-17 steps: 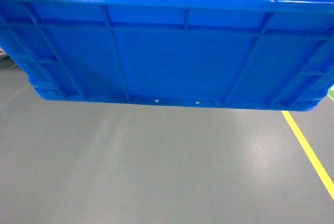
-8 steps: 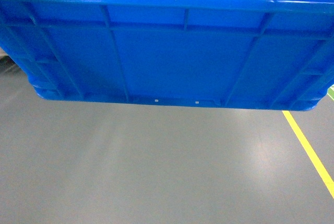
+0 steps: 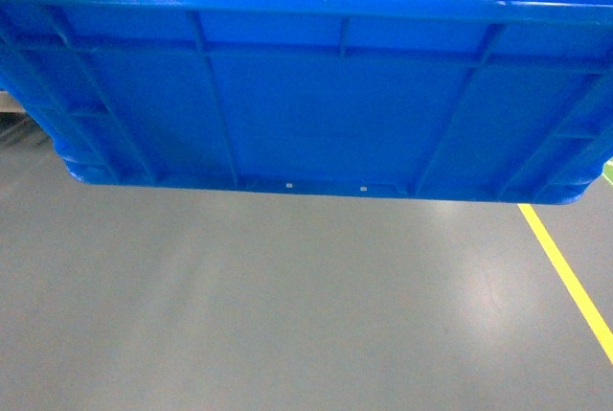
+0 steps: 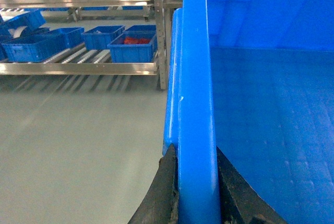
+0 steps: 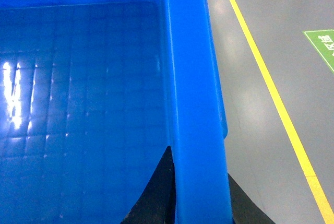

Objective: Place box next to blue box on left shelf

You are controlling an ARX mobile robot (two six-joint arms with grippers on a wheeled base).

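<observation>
Not much had shifted from a second earlier: the box (image 3: 306,95) sat the same way across the top of the head view, and only the yellow floor line (image 3: 565,282) had slid a touch toward 5 o'clock, so the base was rolling or turning slowly.

The box was up off the grey floor (image 3: 268,315), carried between both arms, and it filled the head view from 9 to 3 o'clock. The left shelf (image 4: 78,67) showed in the left wrist view out at 10 o'clock, well apart, with small blue bins (image 4: 130,46) already on its rollers.

The left gripper (image 4: 195,192) was clamped over the rim at 6 o'clock, one finger outside the wall and one inside. The right gripper (image 5: 198,198) was pinching the opposite rim the same way.

My take: it's stiff plastic, looked empty so probably light, but bulky and glossy, so maybe slippery. That thick rim seemed the right place to hold it.
</observation>
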